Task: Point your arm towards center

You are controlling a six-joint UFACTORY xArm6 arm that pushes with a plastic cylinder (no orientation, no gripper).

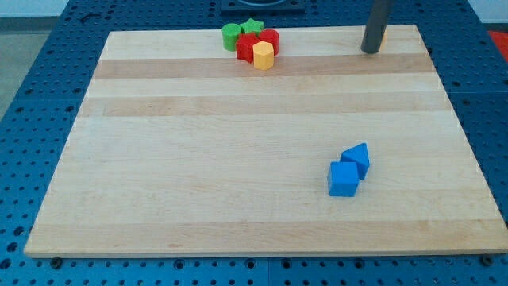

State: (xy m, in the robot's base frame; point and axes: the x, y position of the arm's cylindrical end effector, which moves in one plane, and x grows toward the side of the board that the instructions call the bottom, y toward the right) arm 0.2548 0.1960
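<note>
My tip (370,51) rests on the wooden board (238,159) near its top right edge. A small orange-yellow block (382,36) shows just behind the rod, mostly hidden. At the view's top centre a cluster sits together: a green cylinder (231,35), a green star (253,27), a red block (246,46), a red cylinder (270,38) and a yellow hexagon block (263,56). A blue cube (344,179) and a blue triangle block (357,158) touch each other at the lower right, well below my tip.
The board lies on a blue perforated table (32,95) that surrounds it on all sides. A dark object (262,4) stands past the board's top edge.
</note>
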